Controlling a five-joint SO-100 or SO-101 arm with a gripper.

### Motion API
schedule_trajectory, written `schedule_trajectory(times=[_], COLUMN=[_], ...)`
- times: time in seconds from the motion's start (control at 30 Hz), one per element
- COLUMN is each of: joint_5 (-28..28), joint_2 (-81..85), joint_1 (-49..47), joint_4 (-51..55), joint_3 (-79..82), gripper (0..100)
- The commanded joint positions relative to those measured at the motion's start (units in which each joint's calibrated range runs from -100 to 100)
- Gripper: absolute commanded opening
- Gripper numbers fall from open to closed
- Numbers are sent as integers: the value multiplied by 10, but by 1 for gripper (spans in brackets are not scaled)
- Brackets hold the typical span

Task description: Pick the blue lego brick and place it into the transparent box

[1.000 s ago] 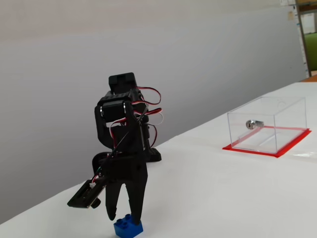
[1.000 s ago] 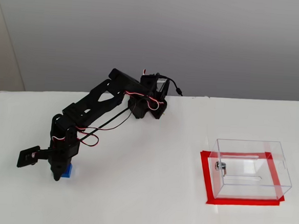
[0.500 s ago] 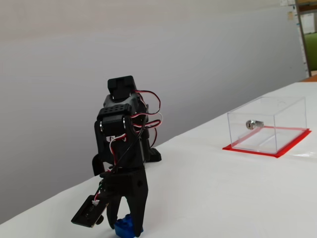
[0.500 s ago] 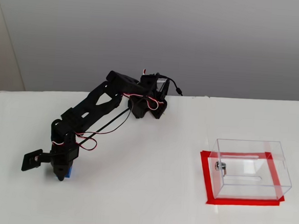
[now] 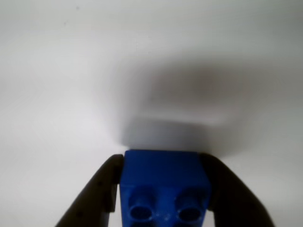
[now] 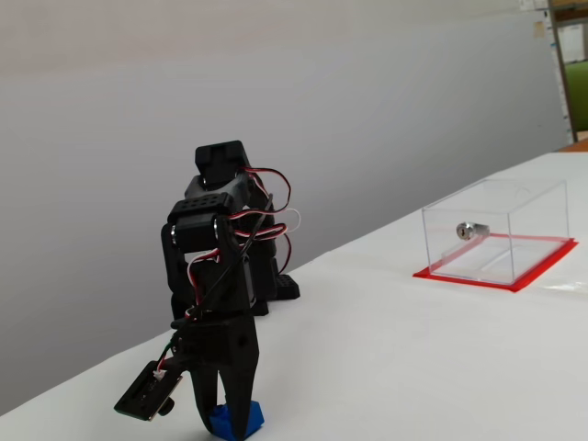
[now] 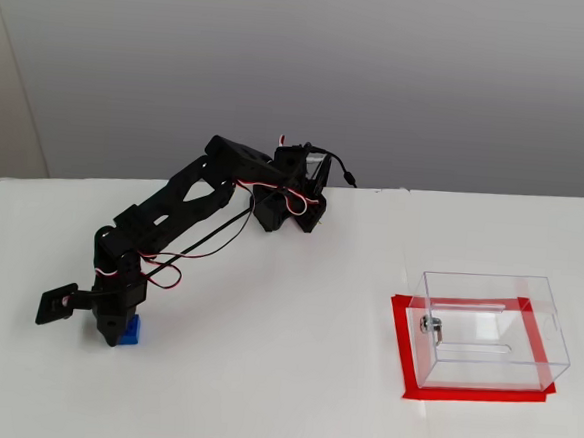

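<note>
The hand [image 5: 163,189] grips the blue lego brick [image 5: 163,182] narrowly, both fingers against its sides; lifting straight off the table [image 7: 281,379] should prevent twisting.

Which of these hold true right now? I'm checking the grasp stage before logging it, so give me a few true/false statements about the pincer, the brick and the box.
1. The pincer has a finger on each side of the blue lego brick. True.
2. The brick is already inside the transparent box. False: it is at the pincer, far to the left of the box in a fixed view.
3. The box stands on a red base. True.
4. The brick's studs are hidden in the wrist view. False: two round studs show at the bottom edge.
5. The box holds a second blue brick. False: only a small silver lock shows on its wall.
</note>
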State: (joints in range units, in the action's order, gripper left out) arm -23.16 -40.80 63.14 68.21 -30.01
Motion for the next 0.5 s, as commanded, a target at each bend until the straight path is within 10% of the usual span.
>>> schedule_trajectory(times=[0.0, 0.47], joint_5=[2, 22], joint_2=[2, 46], joint_1=[-7, -23], joint_4=[-7, -7], joint_3=[-2, -34], gripper=[10, 11])
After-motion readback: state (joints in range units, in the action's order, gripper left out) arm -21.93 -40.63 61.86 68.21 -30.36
